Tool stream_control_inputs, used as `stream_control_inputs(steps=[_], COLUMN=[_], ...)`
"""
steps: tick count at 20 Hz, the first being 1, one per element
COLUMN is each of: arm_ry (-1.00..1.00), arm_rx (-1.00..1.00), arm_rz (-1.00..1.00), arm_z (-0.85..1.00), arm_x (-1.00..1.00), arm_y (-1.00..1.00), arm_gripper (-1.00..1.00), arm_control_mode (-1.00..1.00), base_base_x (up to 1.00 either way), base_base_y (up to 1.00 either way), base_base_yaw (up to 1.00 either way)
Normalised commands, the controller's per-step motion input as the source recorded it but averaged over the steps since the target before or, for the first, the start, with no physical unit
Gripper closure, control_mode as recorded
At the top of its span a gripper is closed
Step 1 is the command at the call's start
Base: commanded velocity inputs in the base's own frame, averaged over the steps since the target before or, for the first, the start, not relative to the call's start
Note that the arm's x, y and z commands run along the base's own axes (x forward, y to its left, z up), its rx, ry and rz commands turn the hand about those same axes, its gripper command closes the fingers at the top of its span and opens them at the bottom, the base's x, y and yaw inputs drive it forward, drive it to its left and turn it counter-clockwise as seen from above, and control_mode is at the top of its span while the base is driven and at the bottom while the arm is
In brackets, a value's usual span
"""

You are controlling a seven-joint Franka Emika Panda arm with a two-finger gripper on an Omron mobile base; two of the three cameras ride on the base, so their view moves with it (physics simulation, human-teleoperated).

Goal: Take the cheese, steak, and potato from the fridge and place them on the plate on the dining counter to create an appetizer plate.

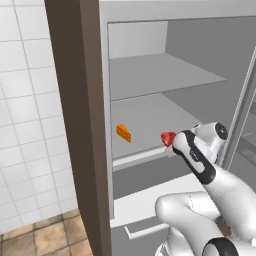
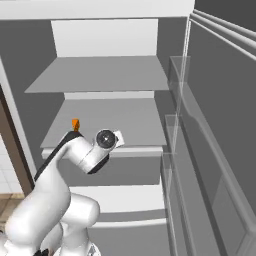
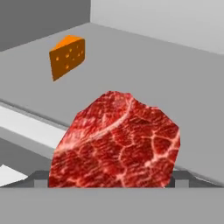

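Hand view puts the steak point(image 3: 116, 142) right up against the camera: a bright red, irregular lump with faceted sides, laced with pale pink-white marbling veins and a lighter seam running diagonally across its upper left face. It sits between the two dark finger tips point(image 3: 38, 177), whose tops show at its lower left and lower right, pressed against its flanks, so the end effector point(image 3: 111, 180) appears closed on the meat. Behind it stretches the pale grey fridge shelf point(image 3: 166, 83), and farther back on that shelf, to the upper left, stands the cheese point(image 3: 67, 56), an orange wedge with small lighter holes dotted over its face and a lighter yellow top edge.

From the left base view, the fridge point(image 1: 150, 10) stands open, a light grey cabinet with two inner shelves and a drawer front below. The steak point(image 1: 167, 138) shows as a small red spot at the front edge of the lower shelf point(image 1: 150, 117), at the tip of the arm's dark-banded wrist, where the end effector point(image 1: 171, 141) reaches in. The cheese point(image 1: 123, 133) lies on the same shelf, toward its left front, apart from the steak. A brown panel point(image 1: 75, 100) flanks the fridge, beside a white tiled wall point(image 1: 25, 125).

From the right base view, the cheese point(image 2: 75, 124) peeks as an orange sliver just above the arm's elbow, on the lower shelf point(image 2: 120, 117). The fridge door point(image 2: 220, 140) with its clear shelf bins stands open on the right.
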Motion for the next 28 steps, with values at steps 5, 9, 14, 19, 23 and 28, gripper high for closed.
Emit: stream_control_inputs(steps=[5, 9, 14, 19, 23, 28], arm_ry=[0.01, 0.10, 0.19, 0.00, -0.29, -0.25], arm_rx=[-0.04, -0.08, -0.06, -0.04, 0.00, -0.01], arm_rz=[0.00, 0.00, 0.00, 0.00, 0.00, -0.02], arm_z=[0.87, 0.56, 0.43, 0.11, -0.10, -0.01], arm_x=[-0.87, -0.73, -0.41, -0.67, -0.91, -0.78], arm_y=[0.00, 0.00, -0.01, 0.00, 0.00, 0.07], arm_gripper=[1.00, 1.00, 1.00, 1.00, 1.00, 1.00], arm_control_mode=[-1.00, -1.00, -1.00, -1.00, -1.00, -1.00], base_base_x=[0.00, 0.00, 0.00, 0.00, 0.00, 0.00], base_base_y=[0.00, 0.00, 0.00, 0.00, 0.00, 0.00], base_base_yaw=[0.00, 0.00, 0.00, 0.00, 0.00, 0.00])
